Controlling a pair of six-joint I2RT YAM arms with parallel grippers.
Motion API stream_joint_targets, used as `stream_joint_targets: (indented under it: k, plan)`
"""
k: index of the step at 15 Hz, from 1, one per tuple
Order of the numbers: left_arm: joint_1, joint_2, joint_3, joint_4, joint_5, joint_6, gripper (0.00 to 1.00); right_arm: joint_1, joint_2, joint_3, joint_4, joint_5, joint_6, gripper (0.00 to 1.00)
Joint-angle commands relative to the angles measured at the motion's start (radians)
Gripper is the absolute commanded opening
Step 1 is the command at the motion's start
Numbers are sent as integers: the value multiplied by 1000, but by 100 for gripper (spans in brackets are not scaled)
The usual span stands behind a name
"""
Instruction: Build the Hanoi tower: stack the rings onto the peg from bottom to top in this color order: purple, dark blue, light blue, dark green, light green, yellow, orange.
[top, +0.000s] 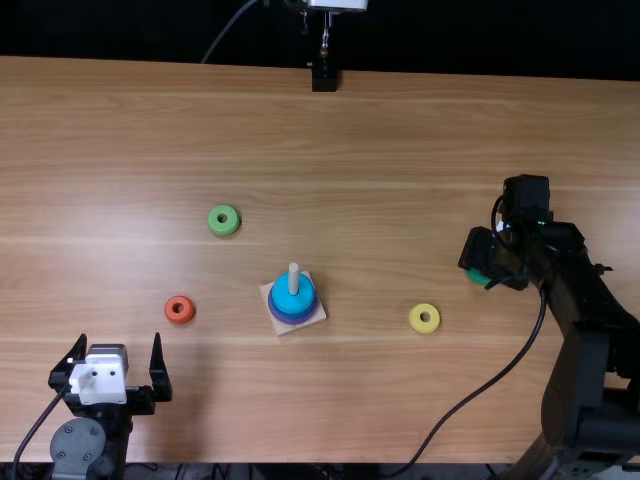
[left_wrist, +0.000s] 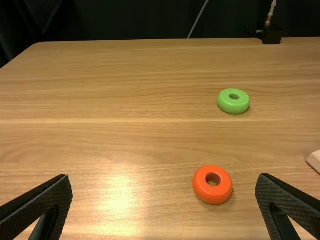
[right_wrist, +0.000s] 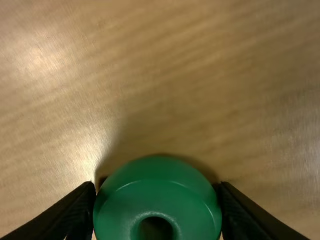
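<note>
Your right gripper (top: 481, 272) grips one dark green ring (top: 477, 278) between its fingers, well apart from the single peg (top: 293, 272); your left gripper (top: 120, 338) stands open near one orange ring (top: 180, 309). One light green ring (top: 224, 220) and one yellow ring (top: 424, 318) lie loose. One light blue ring (top: 291, 300) tops purple-blue layers you cannot count clearly.

Grain streaks side to side across the light brown wooden worktop (top: 330, 130), light glaring pale off its surface (left_wrist: 120, 200), and there's a black backdrop (top: 480, 40) behind its far edge, a small black mount (top: 324, 78) right at that edge, a thin cable (top: 228, 28) trailing down beyond it!
</note>
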Motion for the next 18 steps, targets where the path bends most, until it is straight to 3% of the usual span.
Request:
stream_joint_targets:
  k: [1,6,9,16,18]
  plan:
    - [-5,-12,-104,-80,-5,-5,100,18,10,27,-39,8,10,8]
    - [-5,-12,-104,-78,-5,-5,100,116,-64,197,-350,6,-12,9]
    - [-5,-12,-104,-78,-5,-5,100,225,-130,306,-483,3,-12,9]
    - [-5,-12,-104,-78,-5,-5,100,543,-183,546,-661,-5,10,9]
    - [-5,-12,-104,-78,-5,-5,100,606,-177,607,-665,-5,35,9]
